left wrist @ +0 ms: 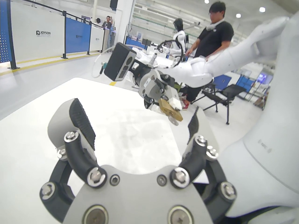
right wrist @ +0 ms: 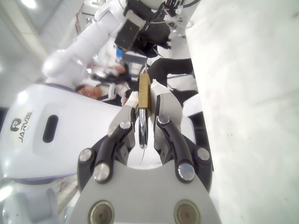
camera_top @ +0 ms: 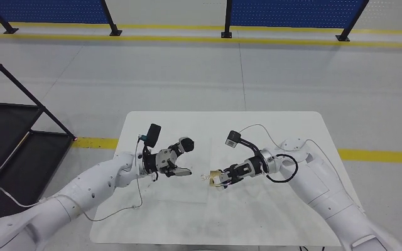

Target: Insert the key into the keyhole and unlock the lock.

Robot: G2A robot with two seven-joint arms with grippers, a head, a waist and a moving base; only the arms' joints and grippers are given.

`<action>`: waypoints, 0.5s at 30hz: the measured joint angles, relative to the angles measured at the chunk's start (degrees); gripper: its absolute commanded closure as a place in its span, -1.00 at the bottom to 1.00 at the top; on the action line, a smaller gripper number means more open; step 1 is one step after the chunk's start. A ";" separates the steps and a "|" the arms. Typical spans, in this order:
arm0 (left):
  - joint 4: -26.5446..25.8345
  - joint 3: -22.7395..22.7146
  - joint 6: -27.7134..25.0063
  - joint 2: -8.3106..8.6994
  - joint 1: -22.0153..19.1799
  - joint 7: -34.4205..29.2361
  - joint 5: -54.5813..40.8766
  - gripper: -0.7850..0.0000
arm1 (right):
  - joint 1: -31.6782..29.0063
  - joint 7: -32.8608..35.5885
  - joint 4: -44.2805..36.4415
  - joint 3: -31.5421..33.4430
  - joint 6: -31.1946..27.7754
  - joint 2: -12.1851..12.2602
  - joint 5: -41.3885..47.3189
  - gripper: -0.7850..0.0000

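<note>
My right gripper (camera_top: 221, 177) is shut on a brass padlock (camera_top: 215, 178), held well above the middle of the white table (camera_top: 276, 132). In the right wrist view the fingers (right wrist: 161, 94) clamp the lock body (right wrist: 143, 89), and its steel shackle (right wrist: 142, 129) points back toward the wrist. A small silver key (left wrist: 175, 120) sticks out of the far end of the padlock (left wrist: 170, 110), toward the left arm. My left gripper (camera_top: 186, 159) hangs open a short way left of the lock, its jaws facing the lock. Nothing lies between its ribbed pads (left wrist: 82, 120).
A black rack (camera_top: 25, 144) stands on the floor to the left of the table. Blue barrier panels (camera_top: 50, 11) line the far side of the room. A black chair (left wrist: 224, 96) stands beyond the table's right edge.
</note>
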 measured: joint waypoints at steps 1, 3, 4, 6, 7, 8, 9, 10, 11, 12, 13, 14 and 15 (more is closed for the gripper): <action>-0.79 0.44 0.00 0.32 -0.22 -2.45 -3.63 -1.00 | 0.00 0.00 0.00 0.00 0.00 0.00 0.00 1.00; -2.47 2.04 0.03 1.30 -0.83 -10.05 -12.69 -1.00 | 0.00 0.00 0.00 0.00 0.00 0.00 0.00 1.00; -3.02 2.80 0.03 1.80 -1.38 -14.32 -16.92 -1.00 | 0.00 0.00 0.00 0.00 0.00 0.00 0.00 1.00; -2.60 4.48 0.04 3.03 -3.01 -26.06 -27.65 -1.00 | 0.00 0.00 0.00 0.00 0.00 0.00 0.00 1.00; -2.30 4.92 0.08 3.50 -3.96 -31.23 -32.17 -1.00 | 0.00 0.00 0.00 0.00 0.00 0.00 0.00 1.00; -2.13 5.50 0.66 4.02 -4.98 -37.81 -38.15 -1.00 | 0.00 0.00 0.00 0.00 0.00 0.00 0.00 1.00; -2.31 5.78 1.62 4.36 -5.83 -42.80 -42.28 -1.00 | 0.00 0.00 0.00 0.00 0.00 0.00 0.00 1.00; -2.70 5.90 2.81 4.67 -6.66 -47.52 -46.28 -1.00 | 0.00 0.00 0.00 0.00 0.00 0.00 0.00 1.00; -3.45 6.12 4.72 5.04 -7.42 -53.40 -51.66 -1.00 | 0.00 0.00 0.00 0.00 0.00 0.00 0.00 1.00; -4.03 6.16 6.11 5.29 -7.95 -57.66 -55.48 -1.00 | 0.00 0.00 0.00 0.00 0.00 0.00 0.00 1.00; -4.51 6.05 7.31 5.54 -8.40 -61.52 -59.19 -1.00 | 0.00 0.00 0.00 0.00 0.00 0.00 0.00 1.00; -5.00 5.96 8.95 5.82 -8.72 -66.39 -63.87 -1.00 | 0.00 0.00 0.00 0.00 0.00 0.00 0.00 1.00; -5.21 5.85 10.18 6.00 -8.92 -69.91 -67.09 -1.00 | 0.00 0.00 0.00 0.00 0.00 0.00 0.00 1.00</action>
